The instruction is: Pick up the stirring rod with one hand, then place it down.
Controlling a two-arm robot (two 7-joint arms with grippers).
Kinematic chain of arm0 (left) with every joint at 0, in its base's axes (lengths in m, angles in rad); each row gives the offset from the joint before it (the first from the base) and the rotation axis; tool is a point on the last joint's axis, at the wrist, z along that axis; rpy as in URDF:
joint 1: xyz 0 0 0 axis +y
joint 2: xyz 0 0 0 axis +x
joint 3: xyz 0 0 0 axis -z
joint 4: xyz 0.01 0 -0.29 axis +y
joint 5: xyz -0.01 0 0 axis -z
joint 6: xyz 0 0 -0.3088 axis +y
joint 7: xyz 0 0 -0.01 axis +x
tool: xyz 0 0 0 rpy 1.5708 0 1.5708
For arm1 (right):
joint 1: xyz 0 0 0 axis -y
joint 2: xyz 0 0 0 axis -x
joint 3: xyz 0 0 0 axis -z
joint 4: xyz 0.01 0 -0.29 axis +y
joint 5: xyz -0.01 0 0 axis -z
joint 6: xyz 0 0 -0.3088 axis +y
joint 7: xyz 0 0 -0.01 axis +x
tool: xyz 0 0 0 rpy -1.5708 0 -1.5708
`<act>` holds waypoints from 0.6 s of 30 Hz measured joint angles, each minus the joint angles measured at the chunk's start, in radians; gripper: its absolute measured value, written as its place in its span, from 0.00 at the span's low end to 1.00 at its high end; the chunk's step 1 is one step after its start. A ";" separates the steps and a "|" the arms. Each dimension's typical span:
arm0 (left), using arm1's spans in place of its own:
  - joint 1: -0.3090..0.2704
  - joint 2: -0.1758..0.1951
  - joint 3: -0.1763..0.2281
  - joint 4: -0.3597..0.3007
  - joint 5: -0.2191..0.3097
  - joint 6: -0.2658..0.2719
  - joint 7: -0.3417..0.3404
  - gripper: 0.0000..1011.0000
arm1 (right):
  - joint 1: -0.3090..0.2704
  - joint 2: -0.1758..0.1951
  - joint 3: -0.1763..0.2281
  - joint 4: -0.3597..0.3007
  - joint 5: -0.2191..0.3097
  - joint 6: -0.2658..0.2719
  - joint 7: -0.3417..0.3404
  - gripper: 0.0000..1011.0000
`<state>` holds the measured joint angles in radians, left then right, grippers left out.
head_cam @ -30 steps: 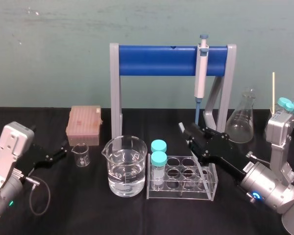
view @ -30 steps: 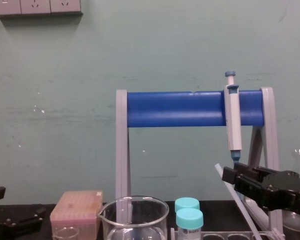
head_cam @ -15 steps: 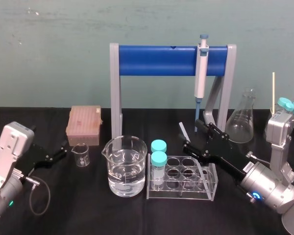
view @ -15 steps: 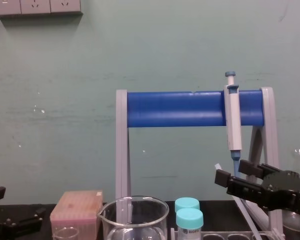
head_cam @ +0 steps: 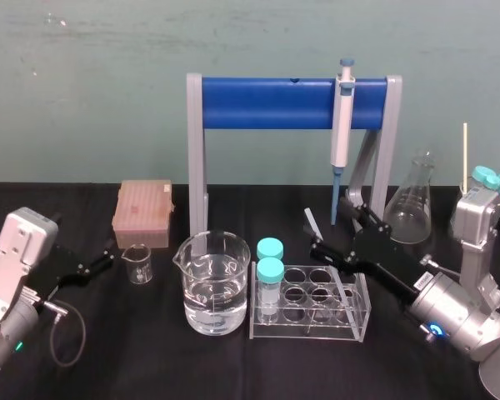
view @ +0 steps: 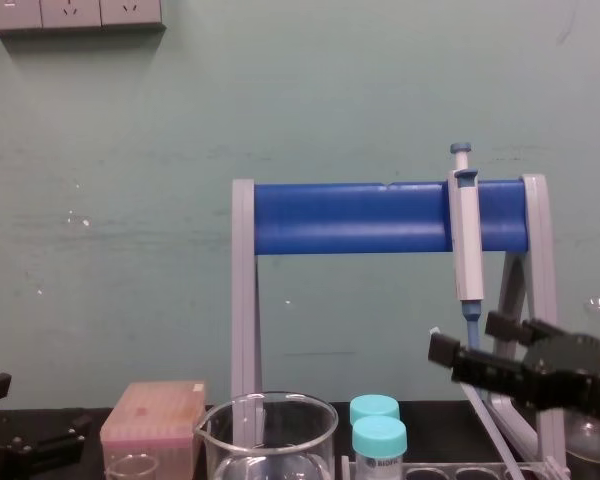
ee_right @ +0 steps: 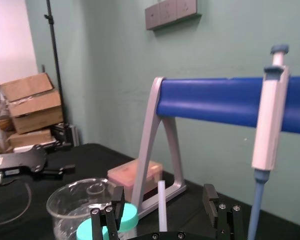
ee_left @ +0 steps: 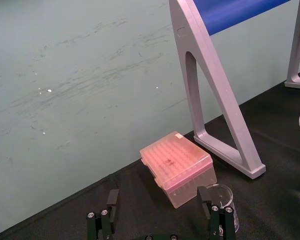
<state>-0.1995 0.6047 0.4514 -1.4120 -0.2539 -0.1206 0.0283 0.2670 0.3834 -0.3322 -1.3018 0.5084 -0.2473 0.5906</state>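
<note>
Locate the stirring rod (head_cam: pixel 311 223) first. Its lower end sits in the clear tube rack (head_cam: pixel 308 330), and it leans out of the rack with its upper end tipped toward the robot's left. Its long axis therefore runs on a diagonal — neither upright nor flat on the table.

The right gripper (head_cam: pixel 330 225) is the working hand. It reaches in from the right, above the rack's far side, with its jaws spread wide. In the right wrist view the rod (ee_right: pixel 161 210) rises in the gap between the two fingers (ee_right: pixel 117 205), roughly centred, and touches neither. The gripper holds nothing.

Note the relation that governs the next move: the rod lies inside the jaw opening, across the line on which the fingers close. Treat the rod as resting on the rack alone. If you judge the placing step done, withdraw straight back along the arm's own line — a sideways move would likely knock the rod's upper end.

The left gripper (head_cam: pixel 107 255) is parked well apart at the table's left, jaws open, beside the small beaker (head_cam: pixel 137 264). The right arm is plainly the nearer.
</note>
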 joint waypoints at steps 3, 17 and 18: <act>0.000 0.000 0.000 0.000 0.000 0.000 0.000 0.99 | -0.012 -0.003 0.015 -0.030 -0.017 -0.016 -0.038 0.99; 0.000 0.000 0.000 0.000 0.000 0.000 0.000 0.99 | -0.116 -0.033 0.157 -0.157 -0.109 0.089 -0.335 0.99; 0.000 0.000 0.000 0.000 0.000 0.000 0.000 0.99 | -0.122 -0.032 0.161 -0.162 -0.108 0.105 -0.341 0.99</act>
<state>-0.1995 0.6047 0.4514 -1.4120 -0.2539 -0.1206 0.0283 0.1452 0.3510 -0.1708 -1.4642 0.4007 -0.1420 0.2498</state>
